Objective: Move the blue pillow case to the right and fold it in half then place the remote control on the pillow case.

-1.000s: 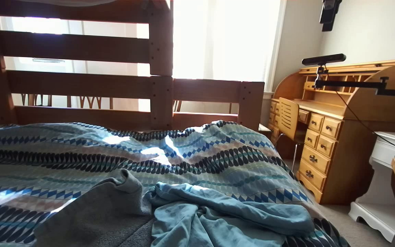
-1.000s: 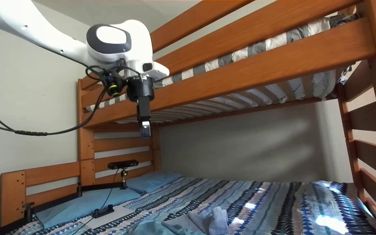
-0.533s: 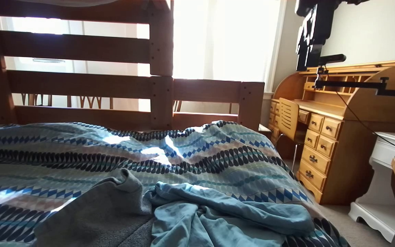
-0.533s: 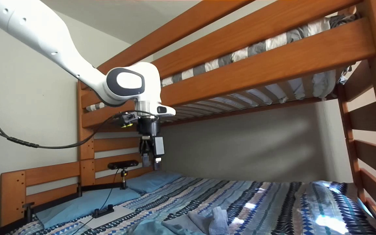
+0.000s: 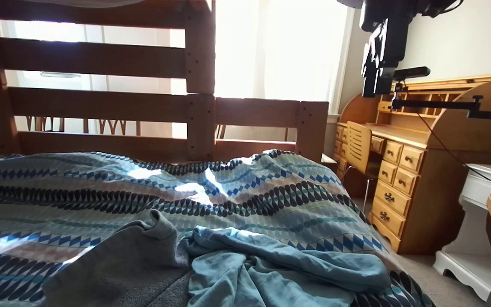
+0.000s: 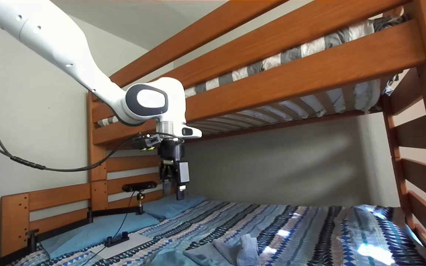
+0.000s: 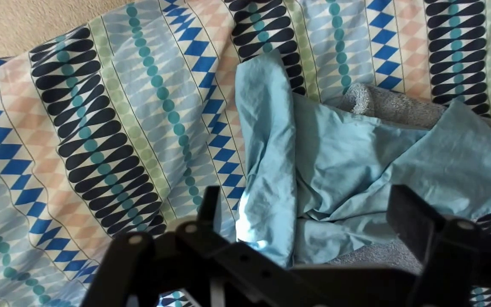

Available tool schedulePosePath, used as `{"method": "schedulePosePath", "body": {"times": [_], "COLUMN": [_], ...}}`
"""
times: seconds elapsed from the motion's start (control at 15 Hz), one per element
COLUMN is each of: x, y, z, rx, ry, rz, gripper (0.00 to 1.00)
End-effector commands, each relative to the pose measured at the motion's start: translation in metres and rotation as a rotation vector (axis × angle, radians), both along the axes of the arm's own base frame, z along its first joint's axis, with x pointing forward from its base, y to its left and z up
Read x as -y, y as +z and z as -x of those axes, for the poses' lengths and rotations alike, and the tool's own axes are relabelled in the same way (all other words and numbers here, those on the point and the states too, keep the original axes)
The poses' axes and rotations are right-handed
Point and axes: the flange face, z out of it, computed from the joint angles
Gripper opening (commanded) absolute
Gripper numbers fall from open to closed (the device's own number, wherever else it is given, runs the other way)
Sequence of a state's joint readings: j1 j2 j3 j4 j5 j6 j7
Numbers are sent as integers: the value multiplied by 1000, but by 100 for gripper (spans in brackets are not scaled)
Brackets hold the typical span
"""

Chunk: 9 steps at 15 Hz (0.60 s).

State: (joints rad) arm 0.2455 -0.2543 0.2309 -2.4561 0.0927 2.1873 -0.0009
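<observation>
The blue pillow case (image 5: 279,273) lies wrinkled on the striped bedspread, partly over a grey cloth (image 5: 130,264). In an exterior view only part of the pillow case (image 6: 172,256) shows at the bottom edge. In the wrist view the pillow case (image 7: 339,149) has a long folded strip along its left side. My gripper (image 7: 305,192) is open and empty, fingers wide apart, with the folded strip between them in the picture. In both exterior views the gripper (image 5: 376,91) (image 6: 173,191) hangs well above the bed, pointing down, touching nothing. The remote control is not in view.
The bunk bed's upper rail (image 6: 294,81) runs behind and above the arm. A black camera on a stand (image 6: 139,186) and blue pillows (image 6: 102,231) are at the bed's far left. A dark clamp (image 6: 117,239) sits on a white sheet (image 6: 135,244). Carpet (image 7: 36,21) borders the bedspread.
My gripper has moved down towards the bed and turned, so that both fingers now show apart. The pillow case and the grey cloth have not moved.
</observation>
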Motion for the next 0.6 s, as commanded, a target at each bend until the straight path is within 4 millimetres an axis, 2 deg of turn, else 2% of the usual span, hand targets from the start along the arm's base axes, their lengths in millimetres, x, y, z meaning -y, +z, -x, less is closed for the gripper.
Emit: {"method": "schedulePosePath", "body": {"times": [0.0,0.33,0.53], "x": [3,1,-10], "y": [-23,-78,-113], "z": [-19,-51,-64], "rx": [16,6,-35], "ry": [34,92,135], "rz": [-24,-88,-118], "gripper": [100,100,100]}}
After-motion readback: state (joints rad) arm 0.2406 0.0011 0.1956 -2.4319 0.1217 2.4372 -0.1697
